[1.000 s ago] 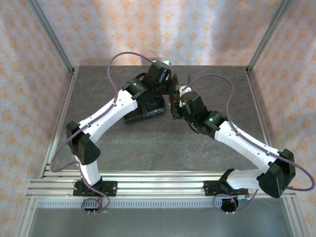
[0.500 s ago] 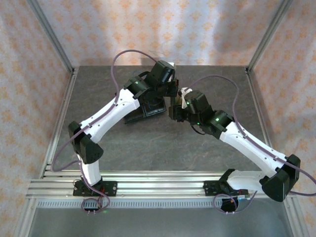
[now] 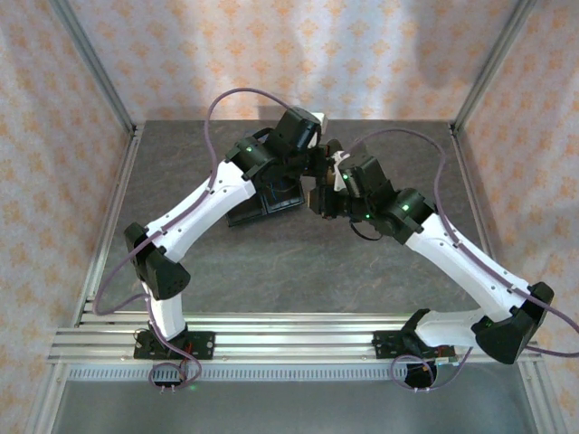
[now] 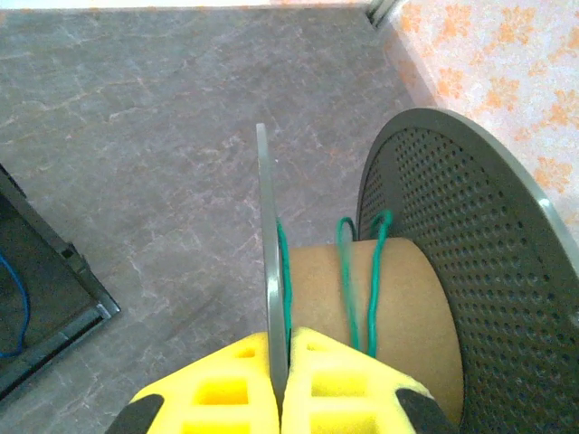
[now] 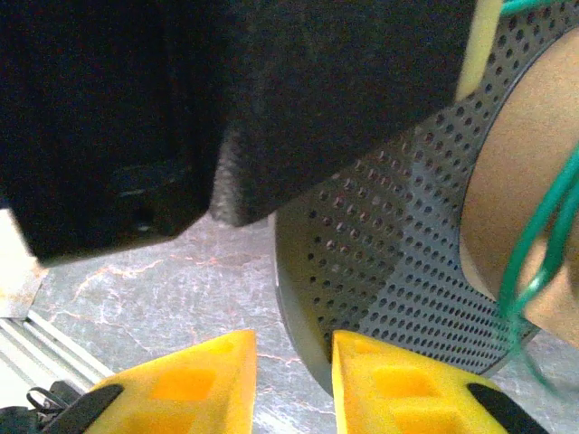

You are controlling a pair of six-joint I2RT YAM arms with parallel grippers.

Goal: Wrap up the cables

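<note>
Circling the brown core [image 4: 412,303], thin green cable [image 4: 346,280] sits loose — left gripper [image 4: 280,351] clamps the flange [image 4: 265,226], right gripper [image 5: 294,362] barely parted.

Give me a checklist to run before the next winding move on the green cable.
1. Left gripper clamped on the thin flange: ok.
2. Green cable seated on the core: ok, a few turns lie on it.
3. Right gripper holding the green cable: not ok, its jaws stand apart with nothing between them.
4. Right gripper clear of the perforated flange: cannot tell, the rim sits close to its fingers.
5. Blue cable out of the way: ok, it lies in the tray beside the spool.
</note>
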